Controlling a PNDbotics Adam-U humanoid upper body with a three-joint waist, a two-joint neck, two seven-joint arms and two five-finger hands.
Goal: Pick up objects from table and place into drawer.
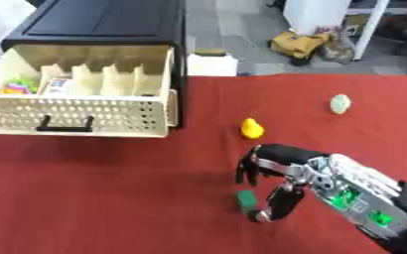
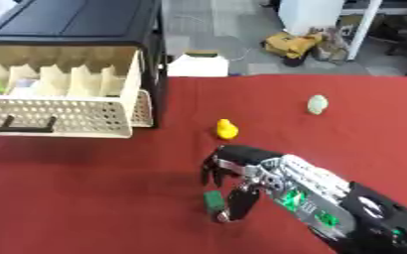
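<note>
A small green block (image 1: 246, 200) lies on the red tablecloth (image 1: 94, 198). My right hand (image 1: 287, 166) reaches in from the lower right and hovers over it. Its fingers (image 1: 244, 171) point down just above the block, and the thumb (image 1: 276, 202) stands close beside the block's right side. A gap shows between fingers and thumb, so the hand is open around the block. A yellow duck-like toy (image 1: 252, 128) sits just beyond the hand. A pale green roundish object (image 1: 340, 103) rests at the far right. The cream drawer (image 1: 77, 119) is pulled out at the upper left.
The drawer belongs to a black cabinet (image 1: 102, 25) and has dividers, with colourful items (image 1: 16, 87) and a small box (image 1: 57, 86) in its left compartments. A white box (image 1: 212, 64) stands behind the cloth's far edge. Floor clutter lies beyond the table.
</note>
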